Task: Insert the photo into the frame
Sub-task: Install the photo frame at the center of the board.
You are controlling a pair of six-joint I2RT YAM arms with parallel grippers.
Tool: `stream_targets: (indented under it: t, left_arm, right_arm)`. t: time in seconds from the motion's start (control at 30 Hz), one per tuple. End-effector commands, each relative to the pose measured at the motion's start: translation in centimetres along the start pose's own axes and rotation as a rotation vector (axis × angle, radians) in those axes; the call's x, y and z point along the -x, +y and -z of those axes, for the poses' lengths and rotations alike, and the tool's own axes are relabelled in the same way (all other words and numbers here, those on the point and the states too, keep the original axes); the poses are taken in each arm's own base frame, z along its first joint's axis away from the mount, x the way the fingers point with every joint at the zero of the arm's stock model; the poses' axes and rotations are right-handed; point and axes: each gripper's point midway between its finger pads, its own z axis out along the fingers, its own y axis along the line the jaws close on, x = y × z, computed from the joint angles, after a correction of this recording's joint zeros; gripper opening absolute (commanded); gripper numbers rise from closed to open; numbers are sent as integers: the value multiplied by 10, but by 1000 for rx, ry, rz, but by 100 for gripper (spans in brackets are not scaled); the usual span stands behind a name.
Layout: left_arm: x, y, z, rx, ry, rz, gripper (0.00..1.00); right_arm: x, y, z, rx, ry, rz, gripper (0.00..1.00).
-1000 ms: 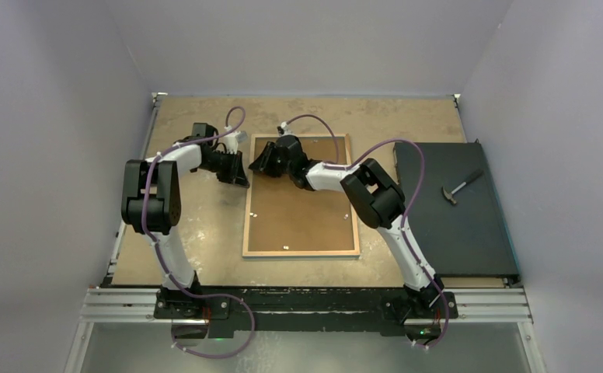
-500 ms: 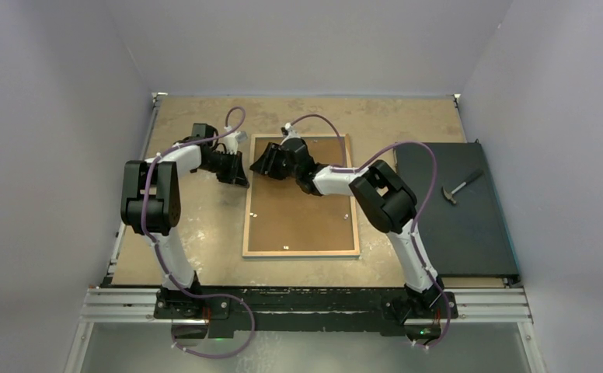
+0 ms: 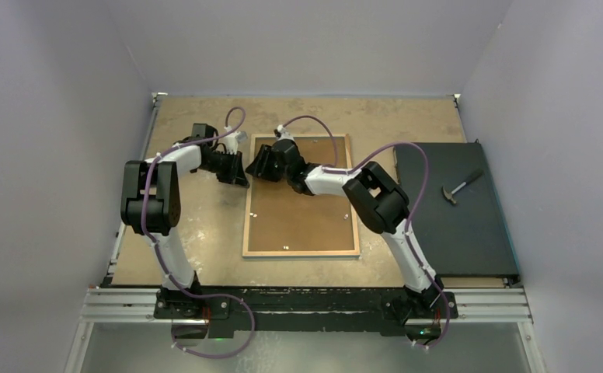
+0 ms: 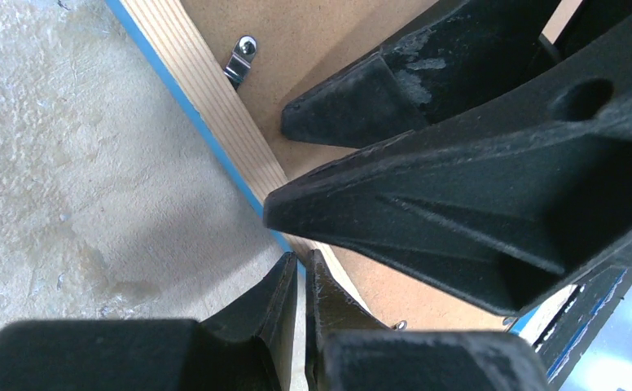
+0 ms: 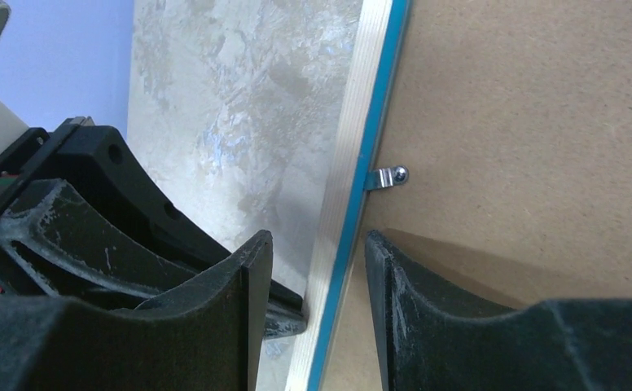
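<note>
Grey walls [image 3: 298, 47] enclose a worn tan tabletop [image 3: 197, 225]. Left of the black mat [image 3: 461, 225], the frame [image 3: 302, 252] lies face-down, long axis near-to-far. On its rim farthest from the mat, the right gripper [image 5: 319, 244] straddles it with jaws parted; the left gripper [image 4: 300, 265] is closed.

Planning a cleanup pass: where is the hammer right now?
In the top view, the hammer lies on the black panel at the table's right side, to the right of the frame, clear of both arms.

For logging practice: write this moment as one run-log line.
blue-edged wooden rectangular picture frame: face-down, brown backing board inside | left gripper: shut, at left rim | right gripper: open, straddling that rim
</note>
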Motion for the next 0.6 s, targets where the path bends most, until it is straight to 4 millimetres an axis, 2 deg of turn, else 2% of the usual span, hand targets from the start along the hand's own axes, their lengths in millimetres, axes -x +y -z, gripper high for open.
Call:
stream_targets:
  t: [0.0,0.27,0.57]
  left_arm:
    - [-24,6,-2,36,69,-8,4]
    - [-26,5,-2,34,72,-16,4]
    - [-28,4,-3,25,75,-12,4]
  right_arm:
    - [9,6,-7,-26,-38,22,49]
    - [14,-6,-14,-96,-90,51,47]
    - [13,-8,-24,-111,-101,65,46]
